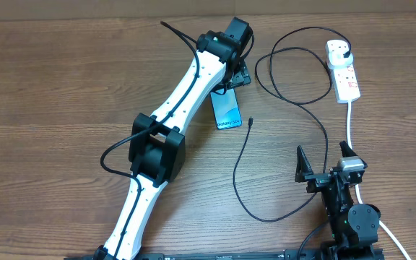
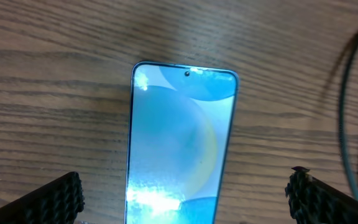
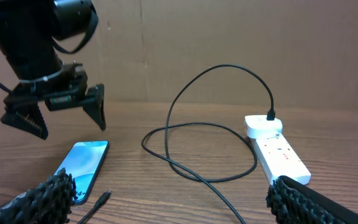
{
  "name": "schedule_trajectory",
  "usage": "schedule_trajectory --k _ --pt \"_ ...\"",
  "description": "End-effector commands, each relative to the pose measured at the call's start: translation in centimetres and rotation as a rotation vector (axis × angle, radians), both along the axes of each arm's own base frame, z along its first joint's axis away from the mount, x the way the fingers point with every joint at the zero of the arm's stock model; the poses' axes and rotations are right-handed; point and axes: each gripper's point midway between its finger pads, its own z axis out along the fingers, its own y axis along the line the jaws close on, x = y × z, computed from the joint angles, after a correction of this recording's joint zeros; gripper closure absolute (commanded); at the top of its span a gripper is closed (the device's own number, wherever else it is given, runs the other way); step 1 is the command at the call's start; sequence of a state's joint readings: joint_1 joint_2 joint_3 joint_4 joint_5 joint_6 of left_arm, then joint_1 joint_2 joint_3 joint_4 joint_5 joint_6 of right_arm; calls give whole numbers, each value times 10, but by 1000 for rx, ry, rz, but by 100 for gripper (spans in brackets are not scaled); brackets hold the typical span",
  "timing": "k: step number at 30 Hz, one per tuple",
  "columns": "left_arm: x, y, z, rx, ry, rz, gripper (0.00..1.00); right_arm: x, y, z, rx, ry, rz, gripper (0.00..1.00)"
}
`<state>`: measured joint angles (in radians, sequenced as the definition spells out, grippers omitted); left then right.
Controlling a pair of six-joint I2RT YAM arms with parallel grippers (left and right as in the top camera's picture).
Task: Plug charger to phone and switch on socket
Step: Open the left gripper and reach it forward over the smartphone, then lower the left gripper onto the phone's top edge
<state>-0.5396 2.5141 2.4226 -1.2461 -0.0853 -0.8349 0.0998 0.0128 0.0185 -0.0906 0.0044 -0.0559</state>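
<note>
The phone's not connected yet: the charger's tip lies loose beside the phone [image 1: 227, 110], towards the far edge of the worktop [image 1: 63, 87]. The socket [image 1: 343, 72] sits near the far right corner, its switch unreadable. My left tool [image 3: 70, 129] hangs wide open over the phone, and my right tool [image 1: 323, 155] gapes empty by the near edge.

Small white text line on phone [image 1: 227, 110] screen, at end farthest from left claw [image 1: 232, 83]: reads "Galaxy S24". Red marks on socket [image 1: 343, 68], well ahead of right claw [image 1: 323, 155]: illegible.
</note>
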Motion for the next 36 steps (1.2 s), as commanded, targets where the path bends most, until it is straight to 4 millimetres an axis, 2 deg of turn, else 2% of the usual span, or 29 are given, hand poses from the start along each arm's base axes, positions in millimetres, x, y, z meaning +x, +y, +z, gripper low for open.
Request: schedule_trajectory --k 1,6,12,36 --pt "-6 -7 -21 43 24 -34 0 0 1 -1 0 -5 3 0" --pt "-11 -12 -38 71 44 -34 0 0 1 -1 0 -5 3 0" --pt "-15 -7 -49 107 64 -28 0 0 1 -1 0 -5 3 0" --pt "-10 -2 -53 124 54 -18 0 0 1 -1 0 -5 3 0"
